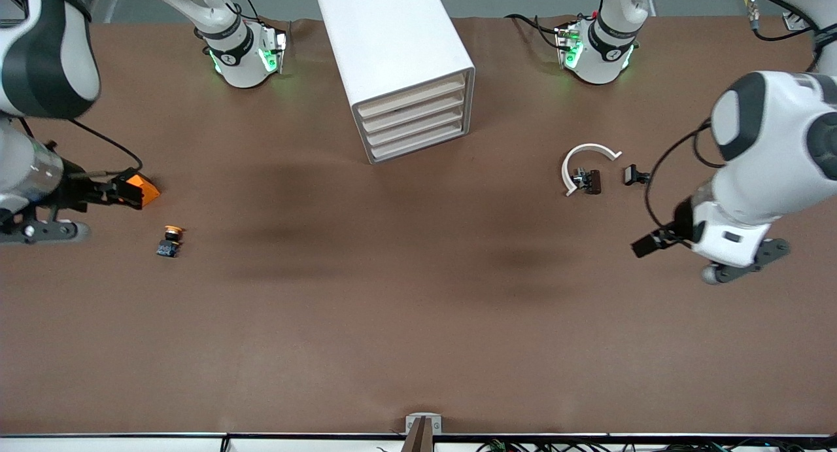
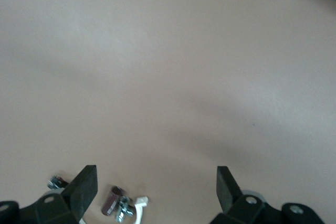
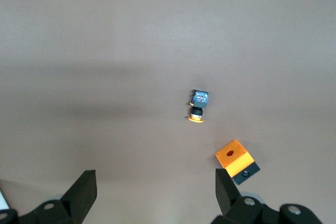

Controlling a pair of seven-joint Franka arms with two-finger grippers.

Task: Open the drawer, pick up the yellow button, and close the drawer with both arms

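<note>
The white four-drawer cabinet point(image 1: 392, 40) stands at the middle of the table near the arms' bases, and every drawer point(image 1: 418, 115) is shut. The button point(image 1: 171, 240) lies on the table toward the right arm's end, a little nearer the front camera than the orange block point(image 1: 142, 189). It also shows in the right wrist view point(image 3: 198, 106). My right gripper point(image 1: 119, 191) point(image 3: 155, 178) is open and empty, high over the orange block point(image 3: 237, 160). My left gripper point(image 1: 647, 244) point(image 2: 156, 174) is open and empty over bare table at the left arm's end.
A black clip with a white arc point(image 1: 587, 177) and a second small black clip point(image 1: 633, 174) lie between the cabinet and the left gripper. Both show in the left wrist view point(image 2: 118, 206) point(image 2: 56, 182). The table's front edge point(image 1: 418, 432) has a small bracket.
</note>
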